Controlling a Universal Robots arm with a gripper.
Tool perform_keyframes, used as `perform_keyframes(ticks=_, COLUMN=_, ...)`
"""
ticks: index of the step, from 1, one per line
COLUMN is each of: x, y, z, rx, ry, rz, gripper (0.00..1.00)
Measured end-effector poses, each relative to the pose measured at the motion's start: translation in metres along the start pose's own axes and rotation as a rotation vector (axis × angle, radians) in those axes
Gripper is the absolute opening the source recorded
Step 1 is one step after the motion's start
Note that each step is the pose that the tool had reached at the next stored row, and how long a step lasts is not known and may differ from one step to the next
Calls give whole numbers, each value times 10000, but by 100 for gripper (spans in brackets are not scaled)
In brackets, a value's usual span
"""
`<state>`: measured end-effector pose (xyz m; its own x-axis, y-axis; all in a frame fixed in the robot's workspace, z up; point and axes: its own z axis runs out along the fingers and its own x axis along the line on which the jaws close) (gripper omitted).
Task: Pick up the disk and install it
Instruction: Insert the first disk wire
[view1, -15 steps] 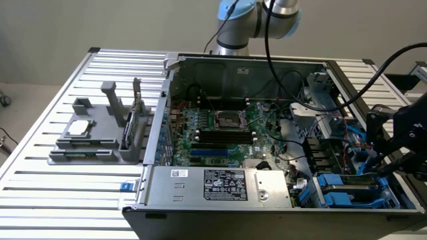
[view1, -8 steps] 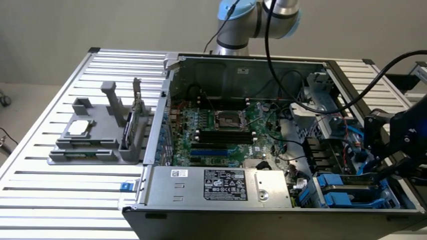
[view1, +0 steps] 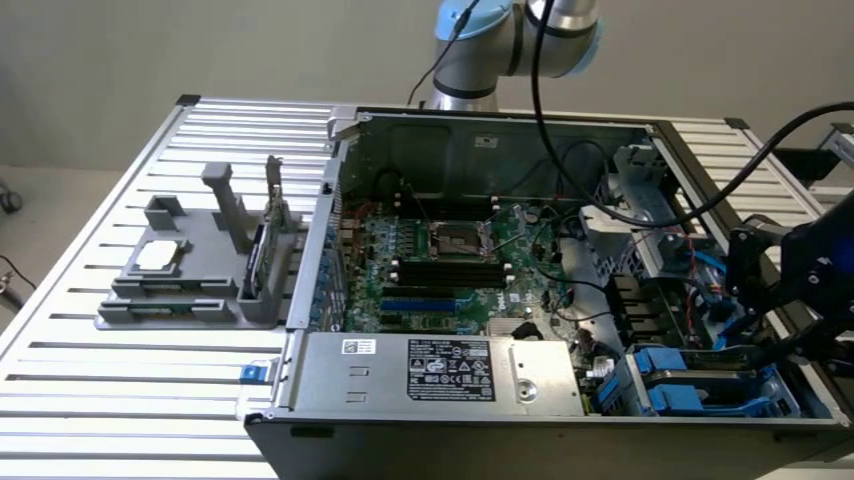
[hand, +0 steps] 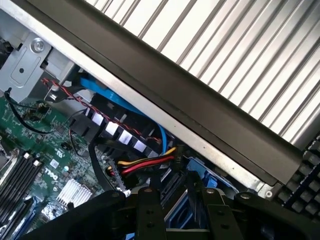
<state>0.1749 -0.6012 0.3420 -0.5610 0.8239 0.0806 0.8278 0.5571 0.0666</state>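
The disk (view1: 678, 388) shows as a bright blue carrier sitting low in the drive bay at the front corner of the open computer case (view1: 400, 425), on the exterior view's right. My dark gripper (view1: 763, 300) hangs just above that bay, inside the case wall. In the wrist view the gripper (hand: 170, 190) points down at the disk (hand: 176, 214), whose blue frame shows between the two black fingers (hand: 149, 210). The fingers stand apart and I see no clear contact with the carrier. Most of the disk's metal face is hidden by the bay.
Red, yellow and black cables (hand: 145, 162) and a blue ribbon cable (hand: 120, 105) run close beside the bay. The motherboard (view1: 441, 260) and silver power supply box (view1: 441, 372) fill the case. A grey fixture (view1: 200, 270) with parts stands on the slatted table (view1: 134, 400).
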Motion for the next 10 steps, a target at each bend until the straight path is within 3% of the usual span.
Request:
perform_keyframes(ticks=3, x=-3, y=4, z=0, rx=-9, ry=-5, rz=116, gripper=33)
perform_keyframes(ticks=4, x=-5, y=7, z=-1, rx=-8, ry=-7, rz=142, gripper=26)
perform_keyframes(ticks=10, x=-14, y=20, z=6, rx=-23, ry=7, rz=311, gripper=26)
